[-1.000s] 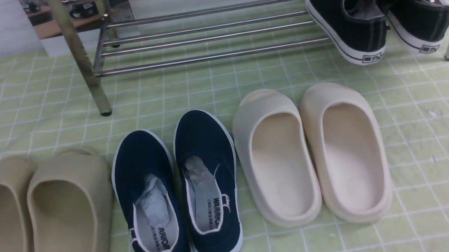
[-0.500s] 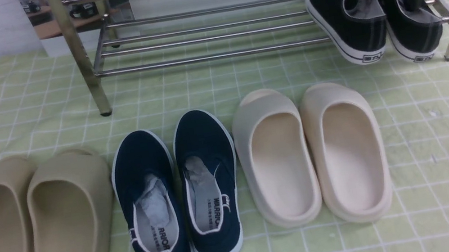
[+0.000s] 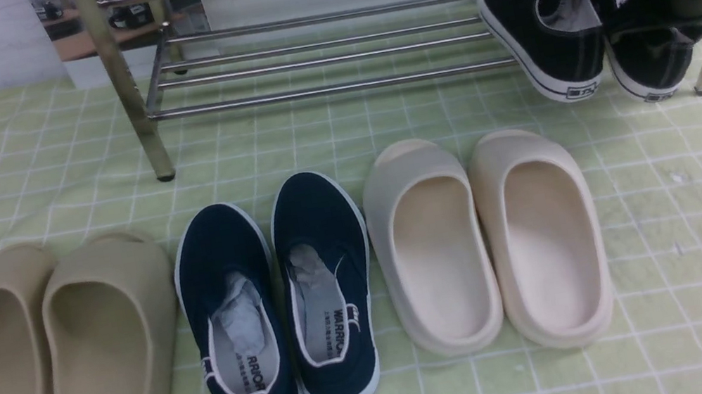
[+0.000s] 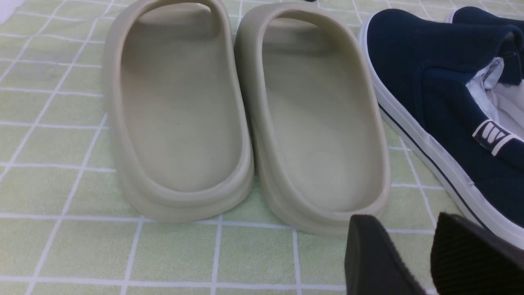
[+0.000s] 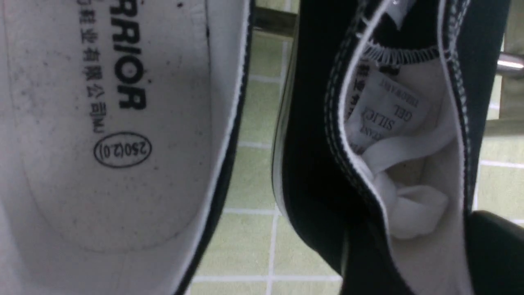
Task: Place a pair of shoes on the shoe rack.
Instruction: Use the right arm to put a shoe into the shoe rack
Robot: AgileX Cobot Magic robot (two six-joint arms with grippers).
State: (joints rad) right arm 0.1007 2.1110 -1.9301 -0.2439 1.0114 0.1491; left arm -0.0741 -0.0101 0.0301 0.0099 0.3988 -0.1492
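the shoe rack [image 3: 328, 59] is built of glossy chromed metal tubing; the black sneakers [image 3: 546, 43] are made of matt canvas edged with smooth rubber; the checked tablecloth [image 3: 680, 206] is woven cloth.

Shoe rack [image 3: 333, 87] L+mid tubes free; sneakers [image 3: 544, 32] crowd R end; floor shoes [image 3: 317, 231] line front.

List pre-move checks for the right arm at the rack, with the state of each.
1. Seating of left sneaker on shoe rack: ok, tilted, heel overhanging the front rail.
2. Seating of right sneaker: cannot tell, the arm covers most of it.
3. Grip of right gripper on that sneaker's heel: cannot tell; fingers sit at the collar.
4. Gap between the two heels: ok, cloth shows between them.
5. State of left gripper: ok, open, empty.
6. Position of navy slip-ons: ok, apart from the rack.
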